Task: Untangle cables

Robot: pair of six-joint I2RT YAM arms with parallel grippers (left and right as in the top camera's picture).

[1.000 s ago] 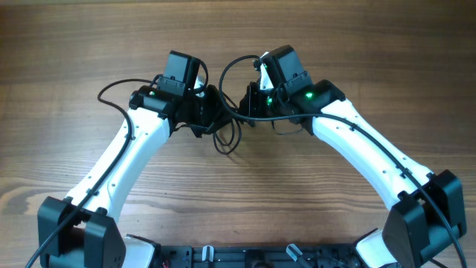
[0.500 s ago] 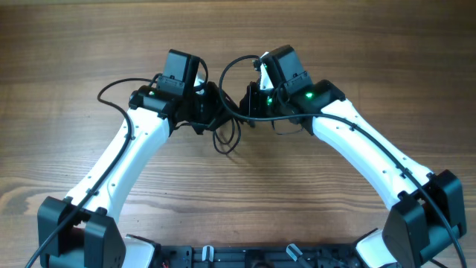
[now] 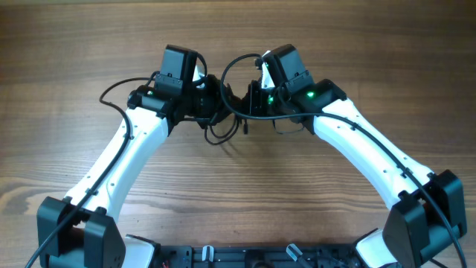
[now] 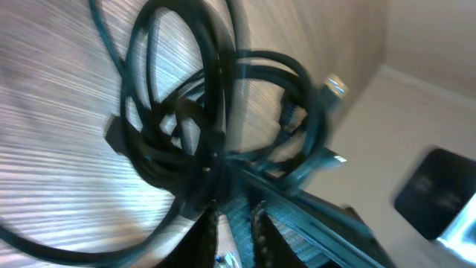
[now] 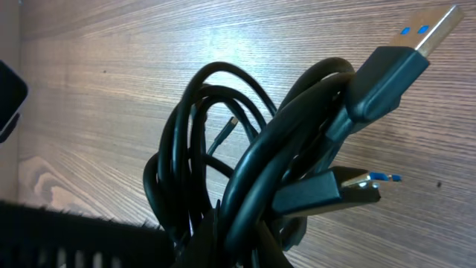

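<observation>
The right end effector (image 5: 223, 249) is closed on the cables (image 5: 245, 149). The black cords rise out of its grip as one thick bunch, and most of it appears to be held up off the bench (image 5: 97, 67).

Just to the left of the right end effector, the left end effector (image 4: 234, 223) meets the same bunch from the other side. Its jaws stand narrow with cords crowding their tips. That wrist view is smeared, though, so I cannot tell whether they pinch anything.

Out from the right end effector's grip, several coils pass through one another. A USB plug (image 5: 420, 33) with a bare metal tip juts up past them, and a second plug (image 5: 349, 186) sits lower against the coils. From overhead, one loop droops from beside the right end effector toward the arm bases.

The untangling looks barely begun. No cord lies apart on its own, and every loop in view belongs to the one knot. What remains is probably most of the job: freeing a plug end, drawing it back through the coils, and laying each cord out separately.
</observation>
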